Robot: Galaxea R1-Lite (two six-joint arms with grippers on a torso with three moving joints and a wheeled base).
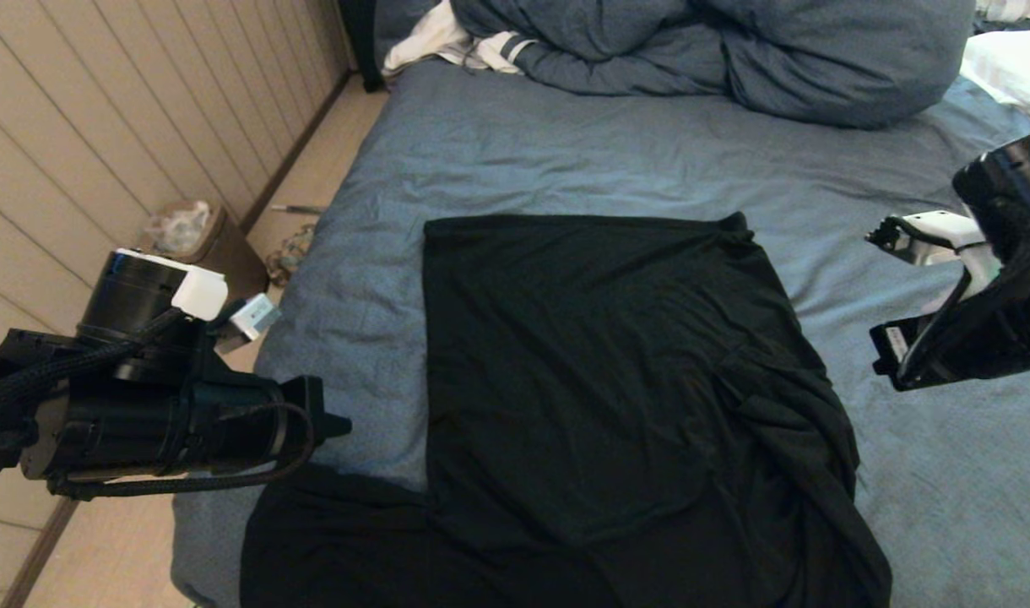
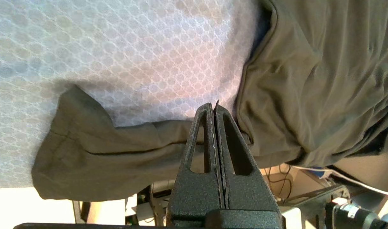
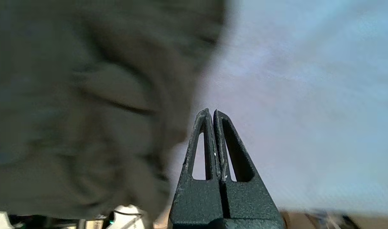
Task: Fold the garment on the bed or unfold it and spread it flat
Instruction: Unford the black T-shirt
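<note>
The thin black T-shirt (image 1: pixel 599 405) lies print-side hidden on the wide bed covered in wrinkled blue-grey fabric (image 1: pixel 566 152), taking up the middle and near part of the mattress. Its long axis runs near to far: a straight edge lies at the far end, and the near end reaches the mattress edge. One sleeve (image 1: pixel 329 540) spreads out flat to the near left; the right side is folded inward, with a bunched ridge of cloth (image 1: pixel 785 422) running down the near right.

The left gripper (image 2: pixel 214 106) hangs just over the near-left part of the bed, its fingers pressed together on nothing, with the spread sleeve right beneath and beside it in the left wrist view. The right gripper (image 3: pixel 211 111) is off the shirt's right edge, over bare sheet, also closed and empty; the dark cloth lies to its left.

So each arm has its own side of the shirt nearest: the left one sits by the flat sleeve, the right one by the rumpled fold, which looks like the part most needing attention.

Counted: one shirt, one bed, two grippers, one bunched blue-grey duvet (image 1: pixel 734 51) at the far end, one white striped cloth (image 1: pixel 456 42) at the far left, one white pillow (image 1: pixel 1013 63) at the far right.
</note>
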